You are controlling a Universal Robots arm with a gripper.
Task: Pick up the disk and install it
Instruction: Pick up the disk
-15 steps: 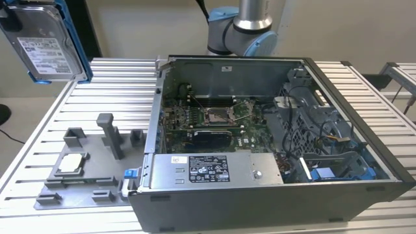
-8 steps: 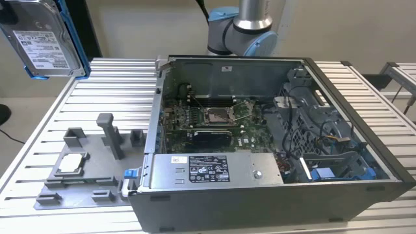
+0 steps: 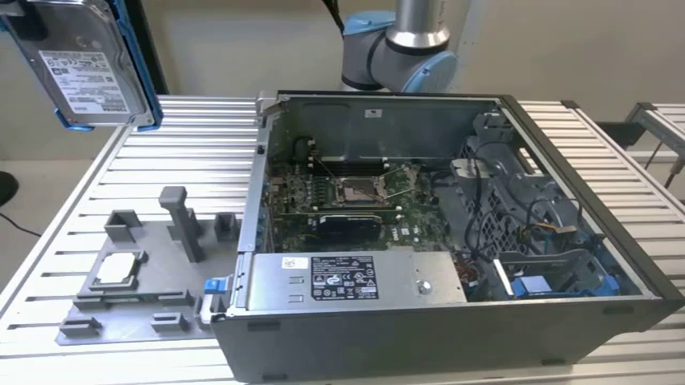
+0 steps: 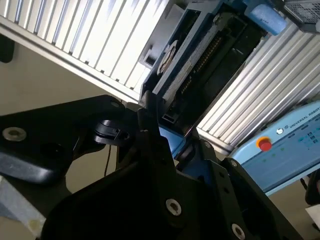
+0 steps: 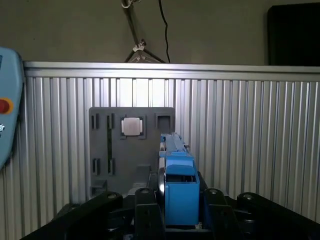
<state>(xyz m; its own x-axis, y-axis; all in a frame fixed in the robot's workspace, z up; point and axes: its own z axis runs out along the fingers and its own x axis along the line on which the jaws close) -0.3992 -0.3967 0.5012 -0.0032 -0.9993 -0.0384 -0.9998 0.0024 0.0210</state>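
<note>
The disk (image 3: pixel 91 68) hangs in the air at the upper left of the exterior view. Its white printed label faces the camera, and its blue frame runs down both long edges. It is above the far corner of the ribbed aluminium worktop (image 3: pixel 182 160), well apart from the open computer case (image 3: pixel 450 337).

In both wrist views the jaws are clenched on the disk, with 1 black finger (image 5: pixel 146 205) against each side of the blue frame. In the first wrist view the disk (image 5: pixel 178 185) is edge-on between them. In the second wrist view the disk (image 4: pixel 200 60) stretches away from the jaws with its dark underside showing.

The case lies on its side on the worktop with the panel off, showing the motherboard (image 3: pixel 321 208) and its processor socket (image 3: pixel 358 191). A long grey power supply box (image 3: pixel 342 281) with a black label sits along the near edge. A grey drive bay (image 3: pixel 535 285) sits at the exterior view's right.

Beside the case, on the exterior view's left, a grey fixture plate (image 3: pixel 128 297) carries a small square processor chip (image 3: pixel 115 269). The robot arm (image 3: pixel 412 40) stands behind the case. In the first wrist view a light blue teach pendant (image 5: pixel 7 100) lies on the worktop.
</note>
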